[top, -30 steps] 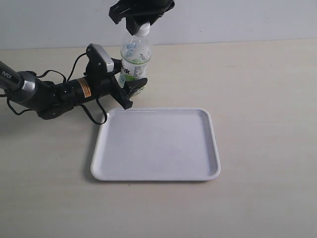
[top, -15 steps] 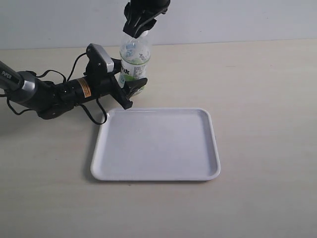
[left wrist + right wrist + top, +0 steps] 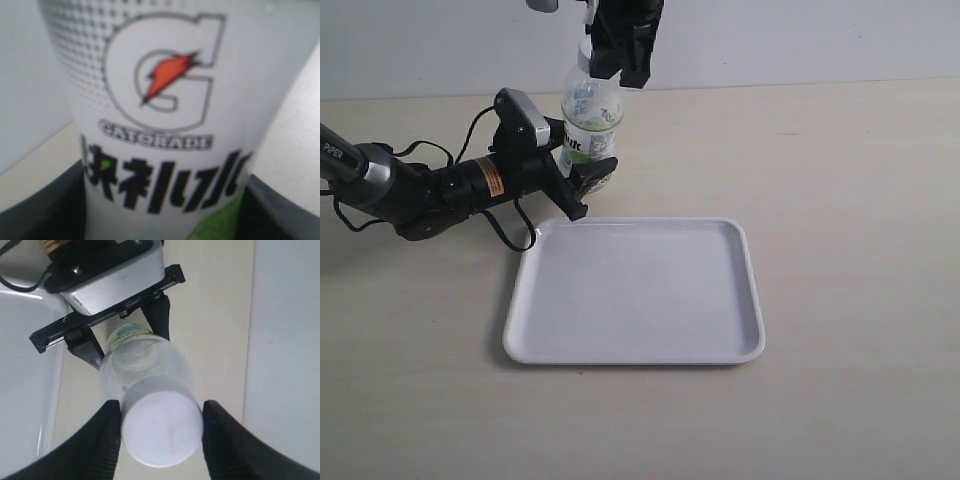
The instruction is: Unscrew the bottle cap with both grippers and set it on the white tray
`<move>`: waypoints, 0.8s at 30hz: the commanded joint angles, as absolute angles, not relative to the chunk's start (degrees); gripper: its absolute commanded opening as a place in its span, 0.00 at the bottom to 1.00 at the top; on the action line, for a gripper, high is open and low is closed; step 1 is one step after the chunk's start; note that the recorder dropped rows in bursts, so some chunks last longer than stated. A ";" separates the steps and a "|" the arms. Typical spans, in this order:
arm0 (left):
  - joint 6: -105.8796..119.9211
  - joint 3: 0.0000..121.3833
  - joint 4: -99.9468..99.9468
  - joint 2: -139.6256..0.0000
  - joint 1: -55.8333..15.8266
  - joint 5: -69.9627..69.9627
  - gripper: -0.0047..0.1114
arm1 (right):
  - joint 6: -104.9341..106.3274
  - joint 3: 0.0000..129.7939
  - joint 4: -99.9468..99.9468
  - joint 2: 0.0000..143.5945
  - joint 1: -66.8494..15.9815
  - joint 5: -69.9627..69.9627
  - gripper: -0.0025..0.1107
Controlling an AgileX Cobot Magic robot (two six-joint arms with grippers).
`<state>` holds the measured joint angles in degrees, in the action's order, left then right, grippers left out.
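The clear bottle (image 3: 592, 118) stands upright just behind the white tray (image 3: 632, 352). My left gripper (image 3: 582, 168) is shut on its lower body; in the left wrist view the white label (image 3: 160, 100) fills the picture, with a black finger (image 3: 40, 212) on each side. My right gripper (image 3: 618, 68) comes down from above and is shut on the white bottle cap (image 3: 161, 429), its ribbed fingers (image 3: 107, 440) pressing both sides. The exterior view hides most of the cap behind those fingers. The right wrist view also shows the left gripper (image 3: 122, 337) below.
The left arm (image 3: 420, 190), with its cable loops, lies low over the table to the left of the tray. The tray's corner (image 3: 20, 380) sits close to the bottle's base. A pale wall (image 3: 800, 40) rises behind the table.
My right gripper has turned about the bottle's upright axis while staying on the cap. The bottle, the left gripper and the tray have stayed put.
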<state>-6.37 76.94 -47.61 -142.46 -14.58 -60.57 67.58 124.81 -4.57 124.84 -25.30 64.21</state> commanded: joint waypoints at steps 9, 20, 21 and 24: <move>-6.56 76.49 -49.28 -142.48 -14.93 -58.54 0.04 | 91.09 125.03 -2.93 124.81 -25.32 63.26 0.02; -6.56 76.49 -49.28 -142.48 -14.93 -58.54 0.04 | 105.10 125.03 -4.26 124.81 -25.32 63.26 0.02; -6.56 76.49 -49.28 -142.48 -14.93 -58.54 0.04 | 106.37 125.03 -4.26 124.81 -25.32 63.26 0.02; -6.56 76.49 -49.28 -142.48 -14.93 -58.54 0.04 | 111.23 125.03 -4.26 124.81 -25.32 63.26 0.02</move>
<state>-6.23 76.94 -47.61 -142.46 -14.58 -60.57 105.94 124.81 -4.35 124.84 -25.30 64.29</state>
